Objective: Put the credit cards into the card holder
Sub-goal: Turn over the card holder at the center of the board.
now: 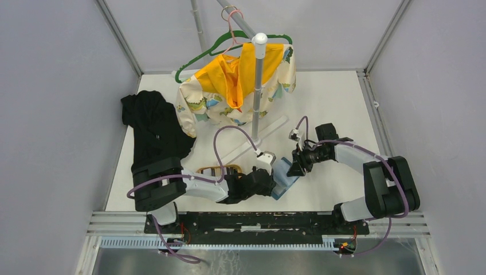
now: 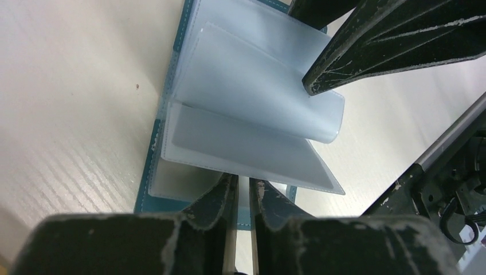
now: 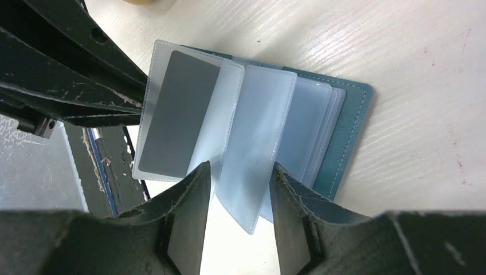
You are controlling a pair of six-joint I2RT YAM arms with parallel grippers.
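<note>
The card holder (image 1: 285, 182) is laid open on the table (image 1: 344, 114), a clear sleeve's edge pinched by the near-shut left gripper (image 2: 243, 186), one pretty floppy, probably slick sleeve (image 3: 255, 132) just straddled by the half-open right gripper (image 3: 240, 169).

Bright even light, soft shadows; sheen on card holder (image 3: 286, 114); fg blurry.

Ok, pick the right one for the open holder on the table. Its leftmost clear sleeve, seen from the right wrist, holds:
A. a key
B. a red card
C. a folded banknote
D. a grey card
D: the right wrist view shows a plain grey card through the leftmost sleeve of the holder.
</note>
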